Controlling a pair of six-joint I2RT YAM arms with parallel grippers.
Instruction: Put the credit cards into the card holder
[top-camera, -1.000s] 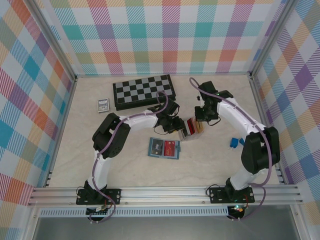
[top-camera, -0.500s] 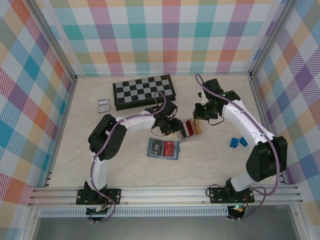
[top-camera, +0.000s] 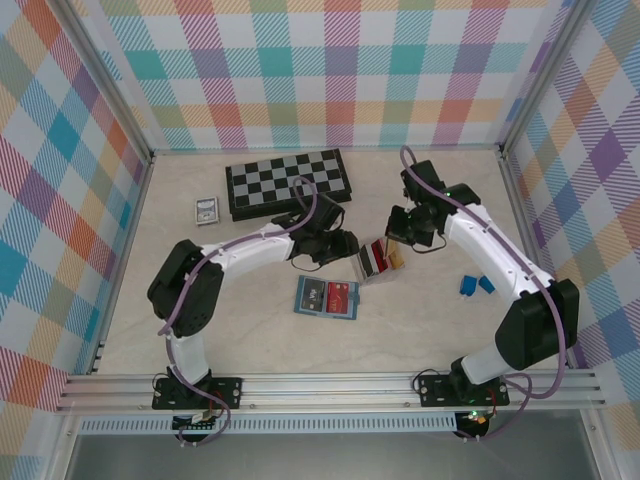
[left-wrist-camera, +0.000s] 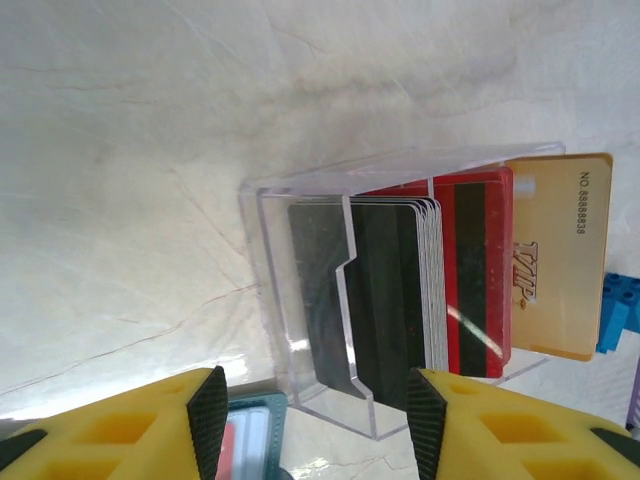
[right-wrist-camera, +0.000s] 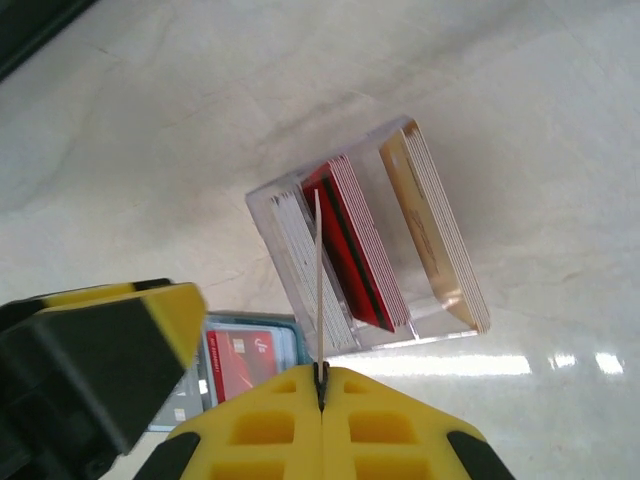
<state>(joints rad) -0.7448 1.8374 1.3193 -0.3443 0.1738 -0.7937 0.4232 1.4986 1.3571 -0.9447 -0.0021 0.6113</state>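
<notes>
Tabletop (right-wrist-camera: 150, 120), credit card (right-wrist-camera: 317, 290) pinched in right hand (right-wrist-camera: 322, 383)

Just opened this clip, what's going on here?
The right pincer is shut on one card, held edge-on just above a clear box that holds stacks of red, black and gold cards. That card is coming out of the box. The left pincer is open, its fingers raised clear of the box. The teal wallet lies open nearby, partly filled.
</notes>
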